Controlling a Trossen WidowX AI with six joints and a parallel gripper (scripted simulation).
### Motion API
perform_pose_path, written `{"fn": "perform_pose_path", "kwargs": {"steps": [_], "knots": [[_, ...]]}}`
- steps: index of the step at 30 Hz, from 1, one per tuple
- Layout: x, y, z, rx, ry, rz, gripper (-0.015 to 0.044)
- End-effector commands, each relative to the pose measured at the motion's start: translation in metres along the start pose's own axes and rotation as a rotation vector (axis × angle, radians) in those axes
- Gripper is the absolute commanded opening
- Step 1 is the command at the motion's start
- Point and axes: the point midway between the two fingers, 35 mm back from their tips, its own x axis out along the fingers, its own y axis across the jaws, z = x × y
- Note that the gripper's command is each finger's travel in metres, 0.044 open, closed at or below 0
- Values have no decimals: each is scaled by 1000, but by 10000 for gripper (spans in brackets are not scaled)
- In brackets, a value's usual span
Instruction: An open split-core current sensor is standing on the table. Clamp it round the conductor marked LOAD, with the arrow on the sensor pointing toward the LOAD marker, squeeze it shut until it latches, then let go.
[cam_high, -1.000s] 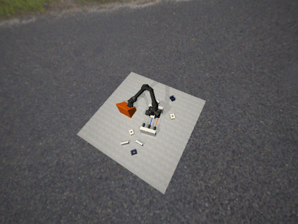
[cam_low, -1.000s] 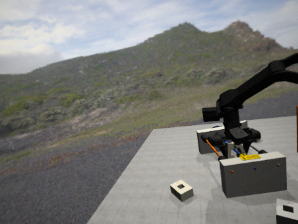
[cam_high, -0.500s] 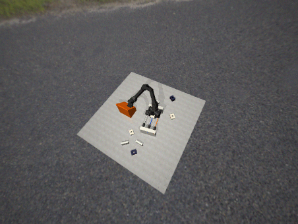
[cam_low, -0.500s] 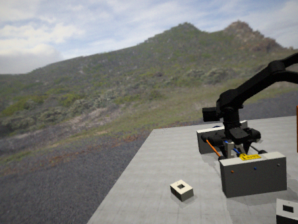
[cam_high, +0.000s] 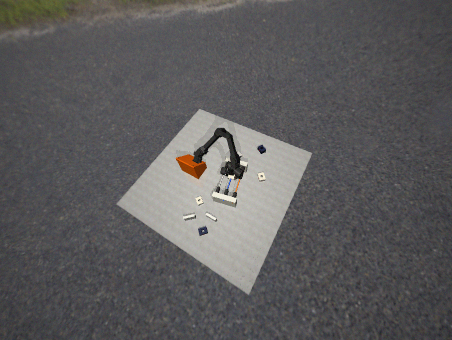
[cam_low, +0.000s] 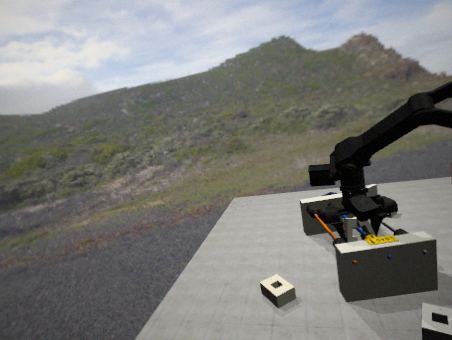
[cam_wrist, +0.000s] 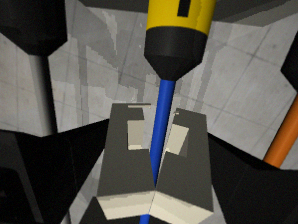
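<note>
My gripper (cam_high: 231, 176) (cam_low: 358, 232) (cam_wrist: 155, 129) is shut on the sensor, one black finger against each outer side. The sensor (cam_low: 351, 228) (cam_wrist: 125, 170) has two grey halves with cream recesses. They meet at the near end in the wrist view and spread in a narrow V toward the far end. The blue conductor (cam_high: 229, 184) (cam_wrist: 162, 105) runs between the halves. The yellow LOAD marker (cam_low: 382, 240) (cam_wrist: 200, 15) sits at this conductor's far end in the wrist view, beyond the sensor. No arrow can be made out, and the sensor's underside is hidden.
A grey conductor (cam_wrist: 42, 90) and an orange conductor (cam_low: 325, 226) (cam_wrist: 285, 135) flank the blue one. The conductors span a front block (cam_high: 225, 200) (cam_low: 390, 280) and a rear block (cam_low: 311, 222). An orange box (cam_high: 190, 166) and several small loose pieces stand around.
</note>
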Motion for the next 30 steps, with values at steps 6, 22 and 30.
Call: {"fn": "perform_pose_path", "kwargs": {"steps": [6, 22, 30], "knots": [[0, 0, 0, -1, 0, -1, 0], [0, 0, 0, 0, 0, 0, 131], [0, 0, 0, 0, 0, 0, 341]]}}
